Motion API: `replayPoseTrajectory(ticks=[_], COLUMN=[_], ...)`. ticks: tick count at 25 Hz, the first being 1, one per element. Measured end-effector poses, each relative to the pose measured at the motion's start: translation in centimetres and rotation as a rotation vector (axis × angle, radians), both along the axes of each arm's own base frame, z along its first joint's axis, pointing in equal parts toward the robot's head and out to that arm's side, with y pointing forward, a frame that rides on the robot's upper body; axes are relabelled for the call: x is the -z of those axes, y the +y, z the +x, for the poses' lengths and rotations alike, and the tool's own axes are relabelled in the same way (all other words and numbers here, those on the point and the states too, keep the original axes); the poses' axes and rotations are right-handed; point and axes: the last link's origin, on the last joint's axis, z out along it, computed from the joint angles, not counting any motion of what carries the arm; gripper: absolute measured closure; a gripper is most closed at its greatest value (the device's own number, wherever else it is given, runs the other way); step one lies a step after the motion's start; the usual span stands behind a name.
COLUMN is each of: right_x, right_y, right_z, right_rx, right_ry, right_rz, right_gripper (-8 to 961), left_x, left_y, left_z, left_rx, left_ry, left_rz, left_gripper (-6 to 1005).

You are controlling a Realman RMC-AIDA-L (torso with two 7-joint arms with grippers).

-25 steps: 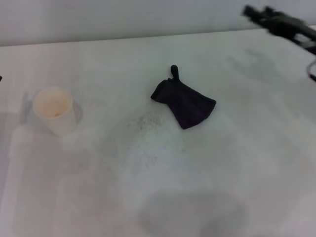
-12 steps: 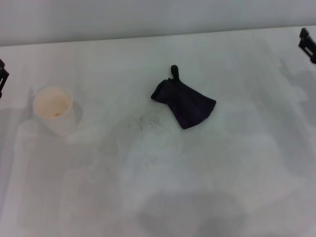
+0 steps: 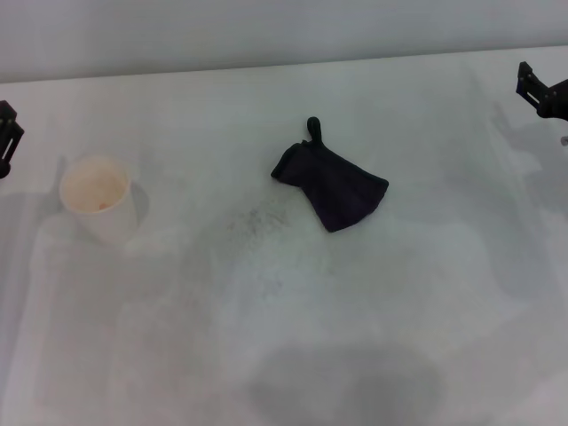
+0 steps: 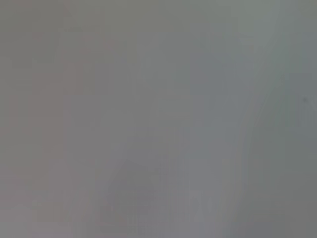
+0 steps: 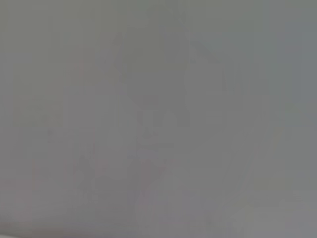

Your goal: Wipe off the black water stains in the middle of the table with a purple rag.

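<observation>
The purple rag [image 3: 332, 183] lies crumpled on the white table [image 3: 293, 337] just right of the middle, its small loop pointing to the far side. No glossy black stain shows; only faint grey speckles lie left of the rag. Part of my left gripper [image 3: 7, 135] shows at the left edge and part of my right gripper [image 3: 543, 91] at the right edge, both far from the rag. Both wrist views show only blank grey.
A white paper cup [image 3: 97, 199] stands upright at the left of the table. A pale wall runs along the table's far edge. A soft grey shadow lies on the table near the front.
The right arm has drawn back from the upper right to the right edge. The left gripper has come a little further into view at the left edge. The rag and the cup have not moved.
</observation>
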Motion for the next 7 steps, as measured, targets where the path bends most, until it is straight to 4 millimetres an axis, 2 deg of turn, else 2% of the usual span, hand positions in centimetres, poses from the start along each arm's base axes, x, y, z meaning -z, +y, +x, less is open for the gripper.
replayPoseTrajectory(ticks=[7], right_x=[0.28], right_y=[0.46], right_z=[-0.08], right_rx=[0.024], right_ry=[0.019], right_rz=[-0.004], right_gripper=[97], left_x=[0.17], left_y=[0.08], left_z=[-0.41], left_rx=[-0.031], left_ry=[-0.011], left_rz=[-0.013], left_gripper=[127])
